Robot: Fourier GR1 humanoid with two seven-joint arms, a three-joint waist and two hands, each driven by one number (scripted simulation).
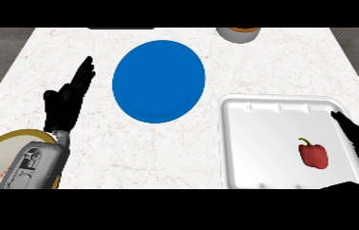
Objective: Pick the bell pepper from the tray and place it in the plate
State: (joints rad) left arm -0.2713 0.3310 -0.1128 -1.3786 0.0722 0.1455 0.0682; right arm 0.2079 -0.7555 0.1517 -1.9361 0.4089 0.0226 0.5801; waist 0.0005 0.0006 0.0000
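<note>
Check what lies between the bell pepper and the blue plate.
Head view: nothing stands there. From the bell pepper: bare tray floor, its left rim, then bare counter to the plate.

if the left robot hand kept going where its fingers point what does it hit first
Probably the dark object at the counter's far edge: the left robot hand, at the view's left, points up the counter, slightly right, passing left of the blue plate. The way looks free to the far edge, height unclear.
</note>
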